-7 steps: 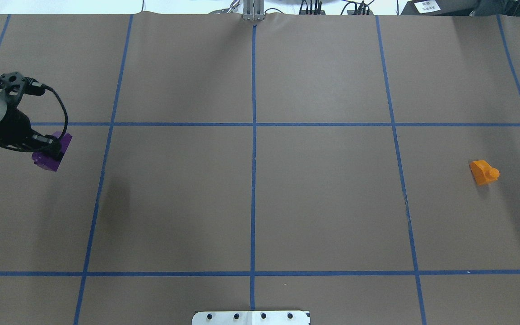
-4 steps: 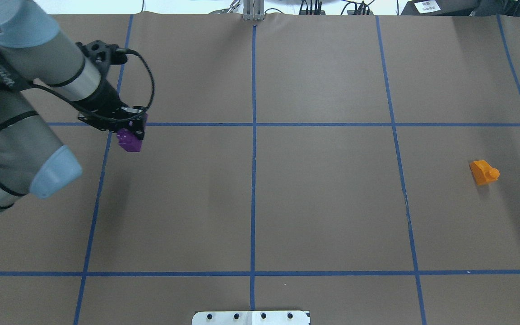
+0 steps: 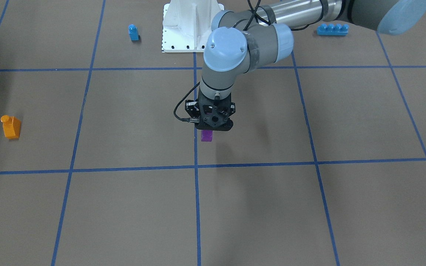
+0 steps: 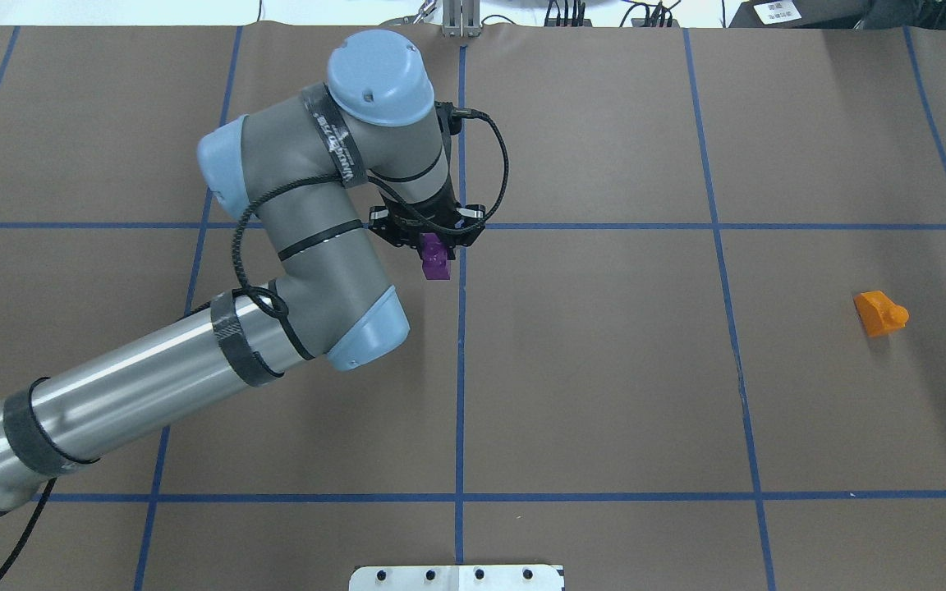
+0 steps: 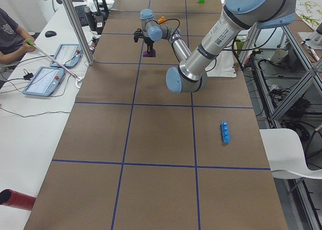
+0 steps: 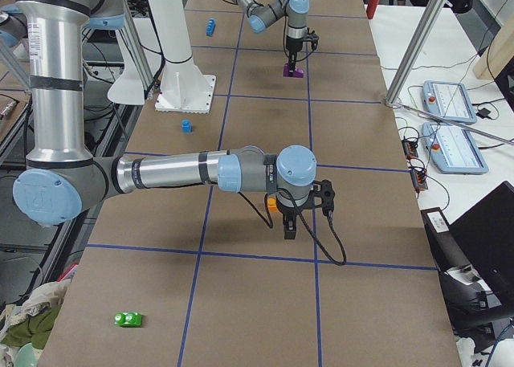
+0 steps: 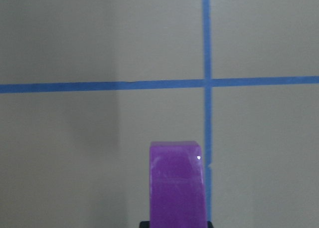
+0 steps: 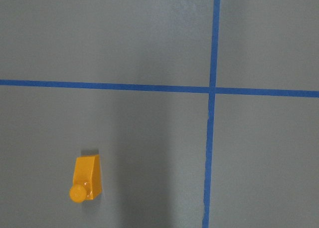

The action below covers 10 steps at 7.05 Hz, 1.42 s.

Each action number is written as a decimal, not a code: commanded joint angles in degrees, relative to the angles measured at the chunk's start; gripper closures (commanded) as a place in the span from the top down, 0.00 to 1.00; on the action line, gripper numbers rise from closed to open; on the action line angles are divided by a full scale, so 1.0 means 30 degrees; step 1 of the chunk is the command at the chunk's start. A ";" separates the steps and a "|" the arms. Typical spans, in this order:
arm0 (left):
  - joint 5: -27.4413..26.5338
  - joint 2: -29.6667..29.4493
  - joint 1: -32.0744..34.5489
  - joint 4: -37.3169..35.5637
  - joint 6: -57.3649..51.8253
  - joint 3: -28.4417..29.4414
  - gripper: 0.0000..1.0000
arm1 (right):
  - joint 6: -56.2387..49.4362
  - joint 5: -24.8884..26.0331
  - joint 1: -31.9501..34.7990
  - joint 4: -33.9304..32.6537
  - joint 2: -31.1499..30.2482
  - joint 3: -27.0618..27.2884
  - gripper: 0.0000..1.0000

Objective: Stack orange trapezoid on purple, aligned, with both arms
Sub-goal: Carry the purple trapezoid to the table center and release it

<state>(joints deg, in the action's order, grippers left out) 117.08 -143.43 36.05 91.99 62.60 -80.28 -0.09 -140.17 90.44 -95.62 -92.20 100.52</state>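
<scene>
purple block has just come to beside the middle tape cross, pinched in the left gripper. orange trapezoid lies far from that cross; fetching it looks next.

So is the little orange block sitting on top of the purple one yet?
No, the small glossy orange plastic block sits alone at one side, far from the dark purple plastic block.
</scene>
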 commanded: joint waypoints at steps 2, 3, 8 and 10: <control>-0.1231 -0.0499 -0.0826 0.2150 0.0080 0.2762 0.00 | 0.0030 -0.0004 0.0000 -0.0001 0.0002 -0.0021 1.00; -0.1233 -0.0470 -0.1001 0.2179 -0.0036 0.2997 0.00 | 0.0030 -0.0033 0.0000 -0.0001 0.0002 -0.0021 1.00; -0.1029 -0.0644 -0.0277 0.2766 -0.0154 0.2448 1.00 | 0.0030 -0.0034 -0.0029 -0.0001 0.0119 0.0008 1.00; 0.0545 -0.0616 0.1478 0.2590 -0.0154 0.1713 1.00 | 0.3660 0.0082 -0.1979 0.1014 0.0061 0.1202 1.00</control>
<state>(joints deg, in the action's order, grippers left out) 115.86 -145.26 37.32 100.04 62.15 -73.95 3.21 -140.20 88.17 -94.90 -91.89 102.08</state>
